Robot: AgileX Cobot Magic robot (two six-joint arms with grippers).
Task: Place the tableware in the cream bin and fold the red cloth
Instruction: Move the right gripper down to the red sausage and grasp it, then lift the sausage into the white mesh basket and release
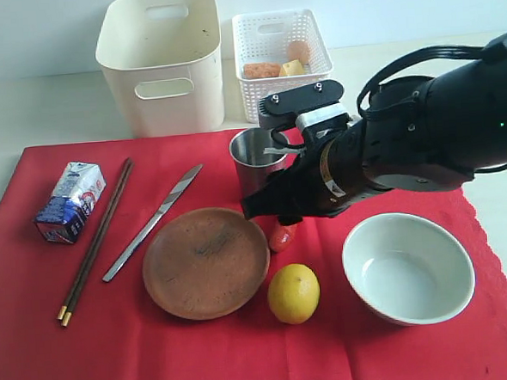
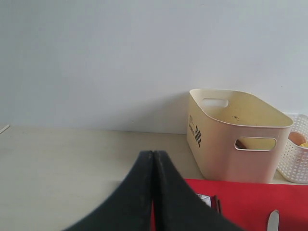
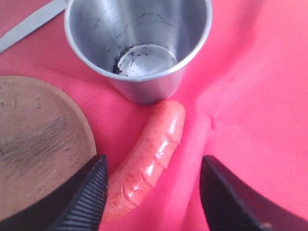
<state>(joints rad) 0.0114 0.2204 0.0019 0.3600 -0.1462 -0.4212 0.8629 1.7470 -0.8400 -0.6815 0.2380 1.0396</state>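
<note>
right fingers spread, empty, astride glossy orange-pink sausage just beside shiny steel cup | left fingers pressed together, empty | risk: closing grabs food, jostles cup

glossy black right arm, tan-gold band | black cables looped on top | black screwed bracket | right hand: ribbed black fingers | left hand: smooth black
</note>
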